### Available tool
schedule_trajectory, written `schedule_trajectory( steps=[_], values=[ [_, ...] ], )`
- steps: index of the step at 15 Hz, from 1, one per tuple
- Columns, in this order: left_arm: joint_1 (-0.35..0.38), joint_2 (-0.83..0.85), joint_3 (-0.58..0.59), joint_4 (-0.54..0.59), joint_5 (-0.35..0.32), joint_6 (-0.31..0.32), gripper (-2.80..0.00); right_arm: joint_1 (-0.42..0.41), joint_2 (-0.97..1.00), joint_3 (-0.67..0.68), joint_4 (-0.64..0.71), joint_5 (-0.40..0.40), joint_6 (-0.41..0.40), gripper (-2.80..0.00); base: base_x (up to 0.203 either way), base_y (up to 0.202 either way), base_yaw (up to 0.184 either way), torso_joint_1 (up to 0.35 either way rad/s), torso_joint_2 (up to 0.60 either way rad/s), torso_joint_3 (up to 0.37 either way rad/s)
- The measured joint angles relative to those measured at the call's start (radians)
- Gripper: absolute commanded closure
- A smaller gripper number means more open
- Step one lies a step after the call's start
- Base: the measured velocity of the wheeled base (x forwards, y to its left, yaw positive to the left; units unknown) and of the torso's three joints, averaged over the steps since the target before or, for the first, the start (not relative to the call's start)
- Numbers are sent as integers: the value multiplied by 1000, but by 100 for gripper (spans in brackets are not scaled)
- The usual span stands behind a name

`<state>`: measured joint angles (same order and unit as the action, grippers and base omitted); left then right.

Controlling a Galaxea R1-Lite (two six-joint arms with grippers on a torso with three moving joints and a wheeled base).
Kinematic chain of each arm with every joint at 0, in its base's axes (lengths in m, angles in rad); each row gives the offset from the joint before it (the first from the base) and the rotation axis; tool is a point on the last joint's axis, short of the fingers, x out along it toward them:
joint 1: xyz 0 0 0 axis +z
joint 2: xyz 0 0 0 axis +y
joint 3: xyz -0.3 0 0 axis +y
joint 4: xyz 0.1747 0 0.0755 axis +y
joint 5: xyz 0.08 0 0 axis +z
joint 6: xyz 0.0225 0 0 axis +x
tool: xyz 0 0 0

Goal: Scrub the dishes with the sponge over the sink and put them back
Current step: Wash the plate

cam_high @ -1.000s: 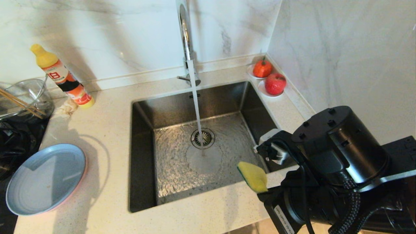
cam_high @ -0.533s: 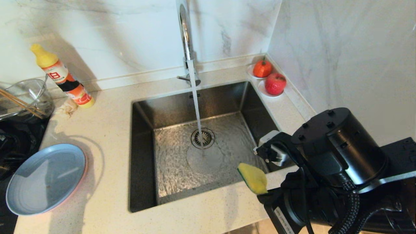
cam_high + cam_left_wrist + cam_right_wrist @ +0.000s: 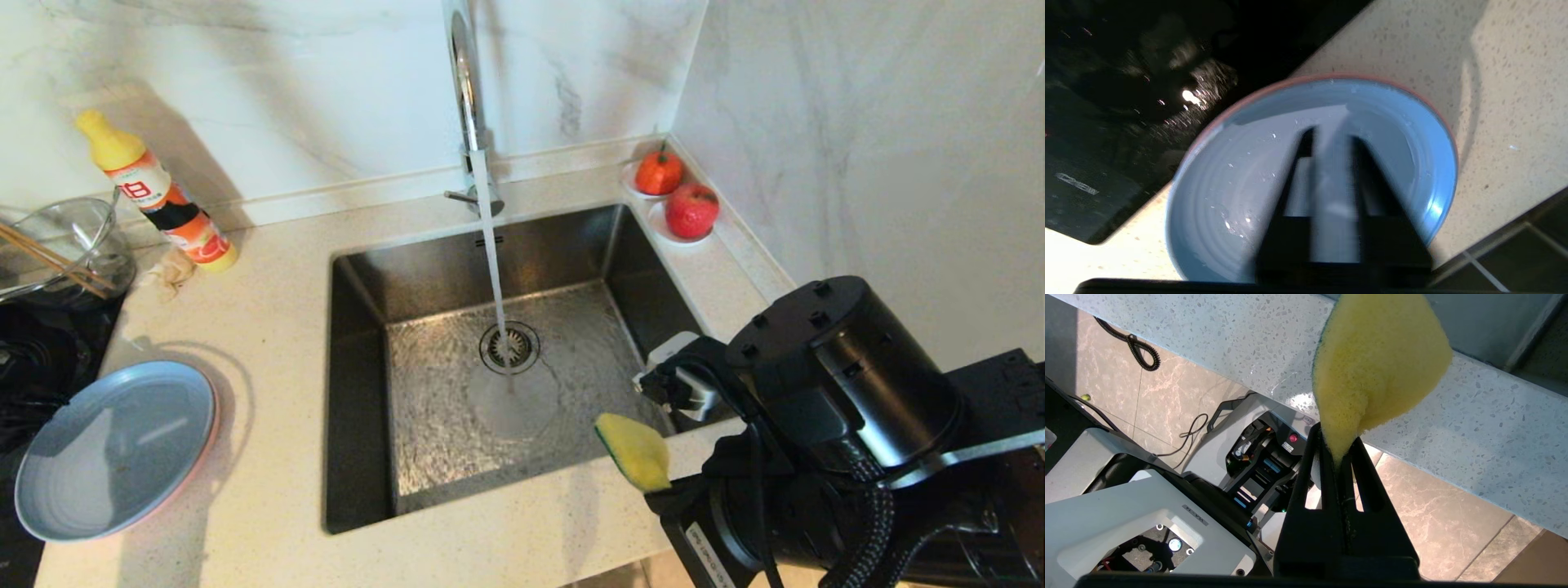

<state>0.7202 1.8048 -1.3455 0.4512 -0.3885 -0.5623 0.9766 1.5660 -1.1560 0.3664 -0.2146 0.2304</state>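
On my head camera, the light blue plate [image 3: 114,449] lies flat near the front left corner of the speckled countertop [image 3: 269,343], a pink rim peeking out under it, so it is stacked on the pink plate [image 3: 211,431]. The steel sink [image 3: 359,392] fills the middle of the countertop, and water runs from the chrome faucet [image 3: 465,90] onto the drain strainer [image 3: 509,347]. My right gripper [image 3: 665,486] hangs over the sink's front right corner, pinching the yellow sponge [image 3: 635,449], whose green face shows as a thin edge. At the back left stand a dish soap bottle [image 3: 155,196] and a glass bowl [image 3: 65,245] holding chopsticks; two red fruits [image 3: 678,196] sit on saucers in the back right corner. My left arm only just shows at the far left edge.

On my left wrist camera, the left gripper [image 3: 1331,139] hovers above the blue plate [image 3: 1241,192], fingers slightly parted with nothing between them. The plate's far side overhangs the black cooktop [image 3: 1126,102].

On my right wrist camera, the right gripper [image 3: 1337,451] is squeezed tight on the sponge's [image 3: 1376,363] lower corner, in front of the countertop's [image 3: 1474,428] front edge.
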Motion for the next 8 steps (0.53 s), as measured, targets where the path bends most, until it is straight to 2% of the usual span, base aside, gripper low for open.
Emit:
schedule_trajectory(
  steps=[3,8],
  values=[
    [0,5,-1,23,-43,-22,-280,0,0,1,0,0,0,0,0,0,0,0,0,0],
    [4,13,4,26,-44,-23,-280,0,1,1,0,-2,0,0,0,0,0,0,0,0]
  ],
)
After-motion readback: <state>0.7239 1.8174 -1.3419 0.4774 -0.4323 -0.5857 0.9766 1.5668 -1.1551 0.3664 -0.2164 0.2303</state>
